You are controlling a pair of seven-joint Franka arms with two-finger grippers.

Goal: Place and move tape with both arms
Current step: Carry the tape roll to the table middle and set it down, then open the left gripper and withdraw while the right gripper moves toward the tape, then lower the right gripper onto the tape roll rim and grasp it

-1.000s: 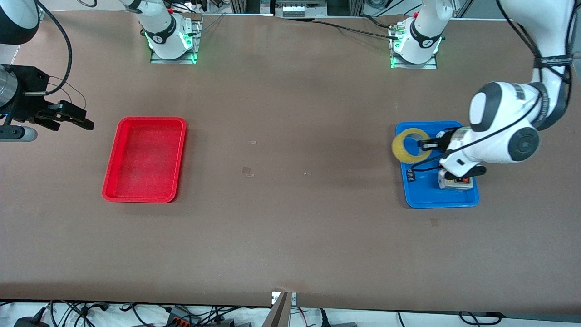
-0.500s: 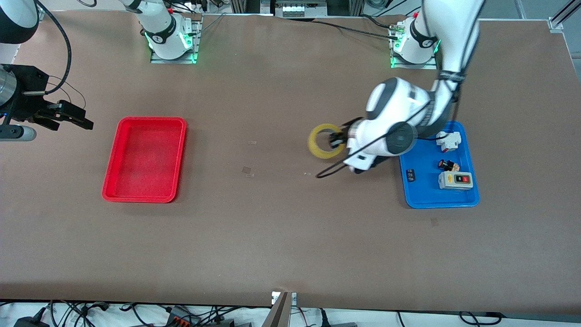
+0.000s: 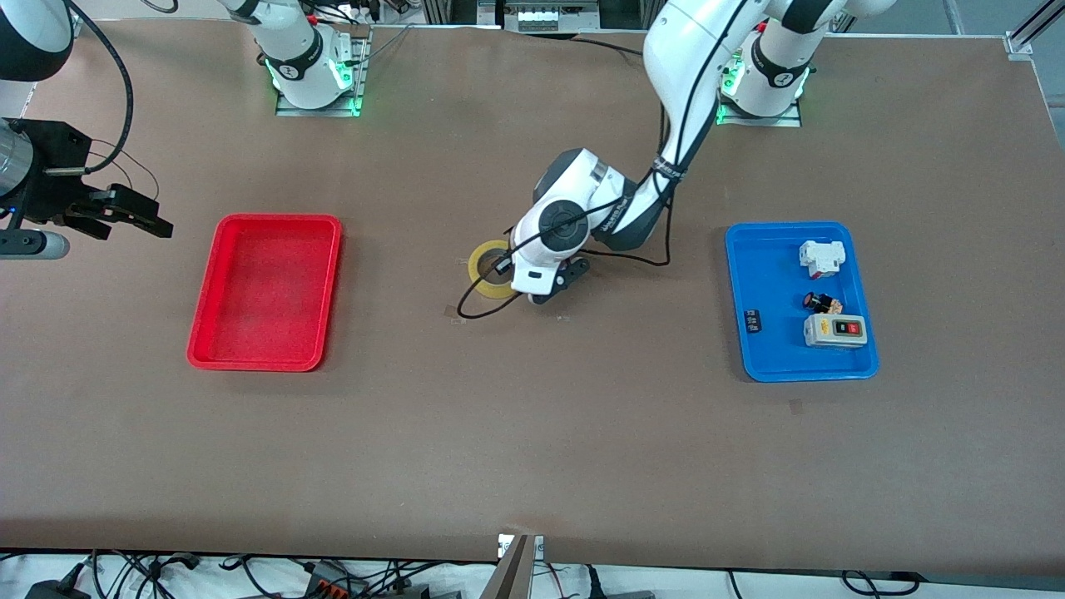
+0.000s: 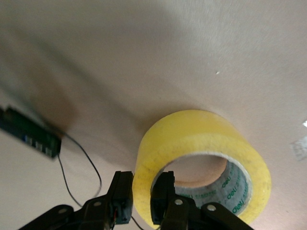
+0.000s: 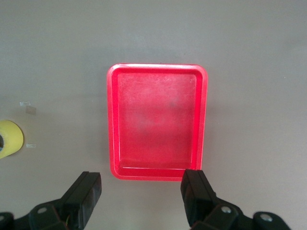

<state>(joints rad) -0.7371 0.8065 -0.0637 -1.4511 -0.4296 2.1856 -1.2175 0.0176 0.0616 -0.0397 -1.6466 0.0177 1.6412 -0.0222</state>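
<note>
My left arm's wrist covers part of the tape in the front view, so I can't see my left gripper there. In my left wrist view the picture's edge cuts off the roll's lower rim. In my right wrist view only a slice of the roll shows at the edge. My right gripper pokes in from the table's end, its arm cut off. The small black thing in the blue tray is too tiny to name.
</note>
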